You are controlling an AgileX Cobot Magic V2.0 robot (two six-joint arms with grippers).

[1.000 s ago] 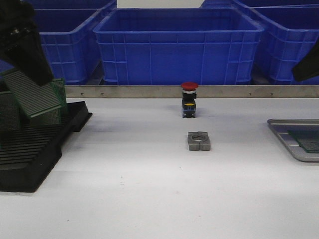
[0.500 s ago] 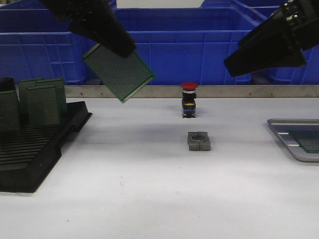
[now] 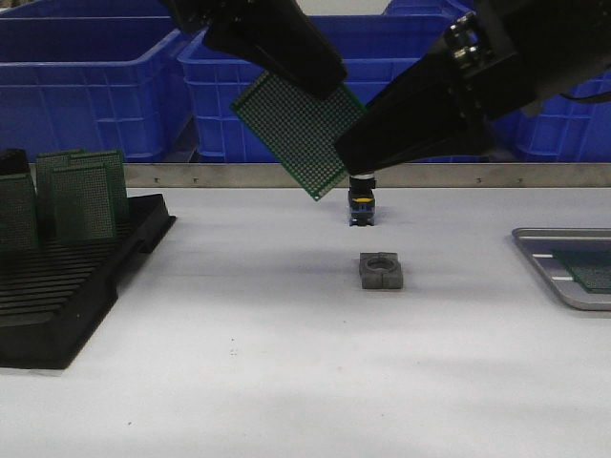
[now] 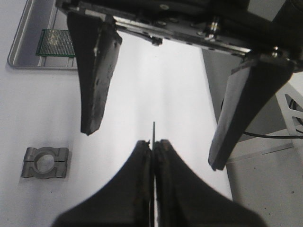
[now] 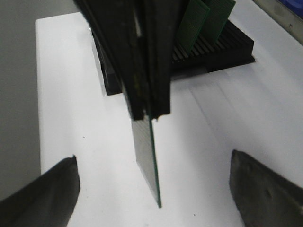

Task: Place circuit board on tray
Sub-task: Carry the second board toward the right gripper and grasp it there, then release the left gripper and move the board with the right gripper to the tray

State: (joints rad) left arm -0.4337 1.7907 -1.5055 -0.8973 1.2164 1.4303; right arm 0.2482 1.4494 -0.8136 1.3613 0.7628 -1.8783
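Circuit board [image 3: 301,134]: pinched in the left gripper [image 4: 153,142], tilted above the table.
Right gripper [image 5: 154,182]: spread wide around the board's edge.
Nearby: push button [image 3: 362,202], metal clamp [image 3: 381,270] below.
Tray [image 3: 544,256]: far right edge, already holding another board [image 3: 587,268].

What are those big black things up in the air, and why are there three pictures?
Those black things are a robot's two arms. The front picture looks across a white table. The other two come from little cameras on each wrist. The left gripper pinches a green circuit board in the air. The right gripper is wide open around the board's free edge, not touching it. On the table sit a black rack with more boards, a grey metal block, a button switch, and the grey tray, which already holds one board. Blue bins stand behind.
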